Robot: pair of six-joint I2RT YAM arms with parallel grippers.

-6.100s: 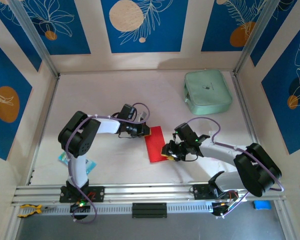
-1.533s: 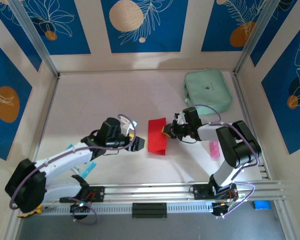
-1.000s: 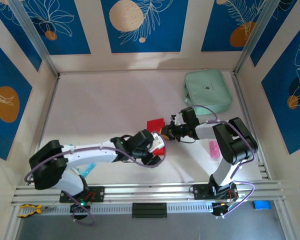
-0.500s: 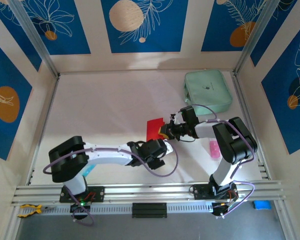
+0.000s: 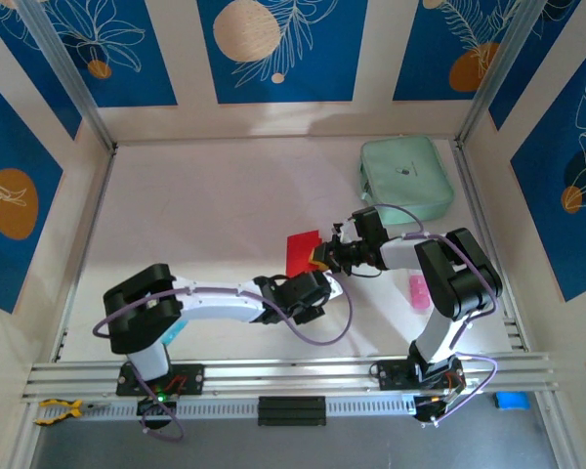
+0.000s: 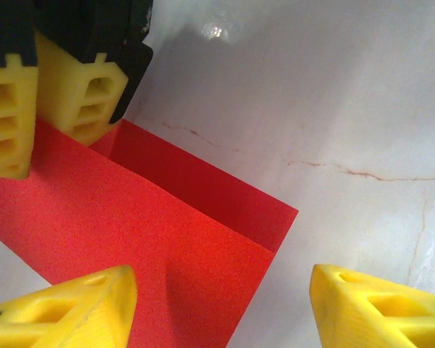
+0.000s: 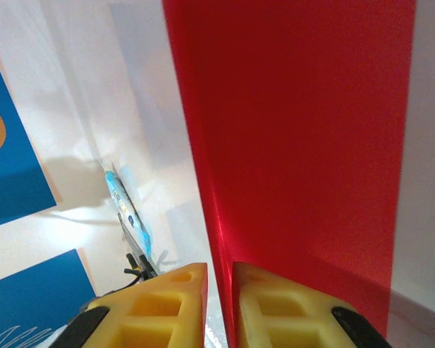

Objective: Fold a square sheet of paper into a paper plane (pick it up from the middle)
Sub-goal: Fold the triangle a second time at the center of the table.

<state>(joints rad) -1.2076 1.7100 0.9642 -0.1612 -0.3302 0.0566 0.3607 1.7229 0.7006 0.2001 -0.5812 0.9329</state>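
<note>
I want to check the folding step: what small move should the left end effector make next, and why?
Probably lower the left end effector onto the top layer to flatten the fold. It stands open above the square sheet of paper, which lies folded over, while the right end effector pinches one edge.

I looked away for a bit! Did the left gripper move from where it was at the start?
Yes. The left gripper has swung right and closer to the front rail, ending at the red paper's near edge.
</note>
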